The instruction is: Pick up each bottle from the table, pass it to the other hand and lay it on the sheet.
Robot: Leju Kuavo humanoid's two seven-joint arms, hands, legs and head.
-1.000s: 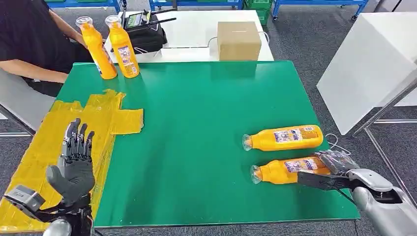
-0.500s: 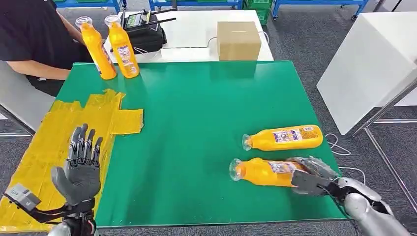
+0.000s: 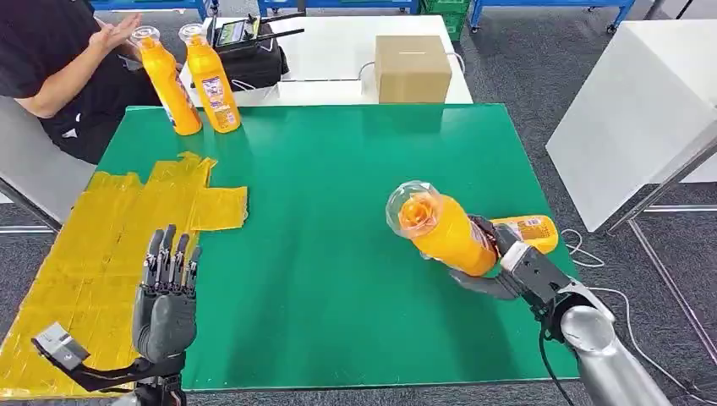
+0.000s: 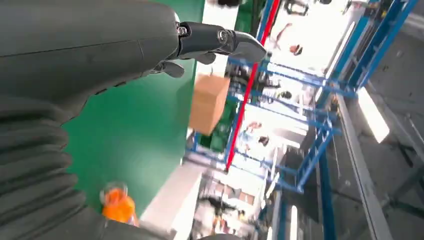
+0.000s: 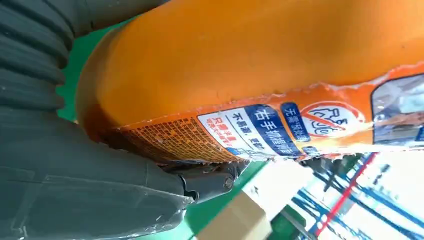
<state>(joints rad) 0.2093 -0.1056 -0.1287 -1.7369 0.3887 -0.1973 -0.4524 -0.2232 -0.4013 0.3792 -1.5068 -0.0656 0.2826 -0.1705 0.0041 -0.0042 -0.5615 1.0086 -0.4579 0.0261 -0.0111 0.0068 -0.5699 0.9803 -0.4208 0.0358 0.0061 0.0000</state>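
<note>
Above the green table [image 3: 338,220], right hand [image 3: 499,262] grips a tilted bottle [image 3: 440,227].

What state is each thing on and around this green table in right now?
Held bottle: lifted off the table, tilted, gripped by the right hand.
Other bottle: lying on the table.
Two far bottles: standing upright.
Left hand: open, holding nothing.
Yellow sheet: flat, no bottles on it.
Cardboard box: closed.
</note>
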